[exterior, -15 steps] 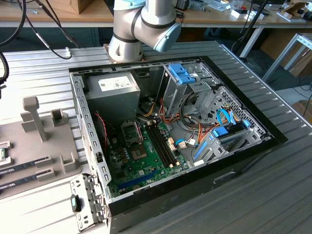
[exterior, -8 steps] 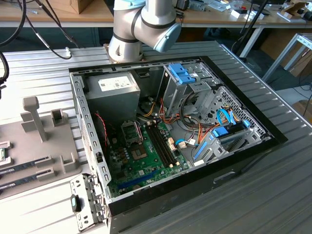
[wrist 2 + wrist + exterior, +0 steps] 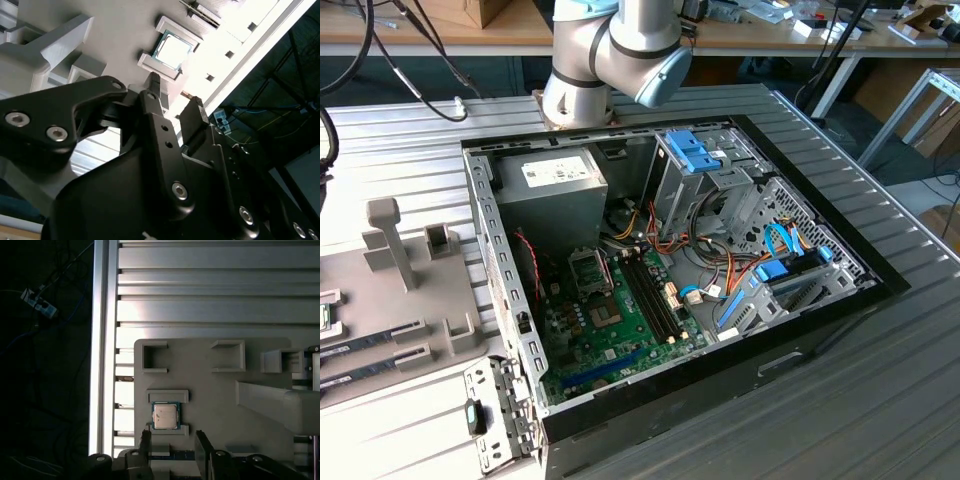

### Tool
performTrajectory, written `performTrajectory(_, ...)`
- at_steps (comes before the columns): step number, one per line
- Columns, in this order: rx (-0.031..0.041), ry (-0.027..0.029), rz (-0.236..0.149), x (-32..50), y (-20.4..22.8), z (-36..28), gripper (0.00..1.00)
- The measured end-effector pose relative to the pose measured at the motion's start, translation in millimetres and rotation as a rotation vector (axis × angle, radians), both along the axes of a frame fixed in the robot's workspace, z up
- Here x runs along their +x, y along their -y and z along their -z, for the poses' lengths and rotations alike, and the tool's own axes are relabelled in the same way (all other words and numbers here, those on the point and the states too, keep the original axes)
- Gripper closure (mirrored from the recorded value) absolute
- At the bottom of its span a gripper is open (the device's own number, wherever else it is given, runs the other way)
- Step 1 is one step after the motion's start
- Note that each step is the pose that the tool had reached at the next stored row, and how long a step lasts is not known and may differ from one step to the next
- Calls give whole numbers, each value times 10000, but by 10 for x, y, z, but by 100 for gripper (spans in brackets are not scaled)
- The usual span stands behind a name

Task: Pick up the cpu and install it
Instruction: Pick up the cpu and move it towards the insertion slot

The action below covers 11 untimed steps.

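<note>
Open room right above the cpu [image 3: 165, 416], with low grey walls [image 3: 168, 395] on two sides and a tall grey post [image 3: 280, 405] close by. Spread fingers [image 3: 146, 445] of the gripper [image 3: 172, 435] just beside it. Mid exterior view, bare space over the green board [image 3: 605, 340] in the computer case [image 3: 485, 240], cables [image 3: 715, 265] crowding the exterior view's right.

Exterior view overlooks case [image 3: 740, 365]; wrist views share cpu [image 3: 165, 416].

Gripper [image 3: 173, 439] fingers spread apart, holding nothing.
</note>
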<state>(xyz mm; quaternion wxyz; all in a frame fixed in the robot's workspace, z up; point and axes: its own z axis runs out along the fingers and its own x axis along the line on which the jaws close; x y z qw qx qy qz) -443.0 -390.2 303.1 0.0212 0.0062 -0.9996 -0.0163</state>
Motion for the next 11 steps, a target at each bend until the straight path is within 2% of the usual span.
performTrajectory(1,0,-1,0,0,0,0,47)
performTrajectory(2,0,0,0,0,0,0,40)
performTrajectory(11,0,-1,0,1,0,11,40)
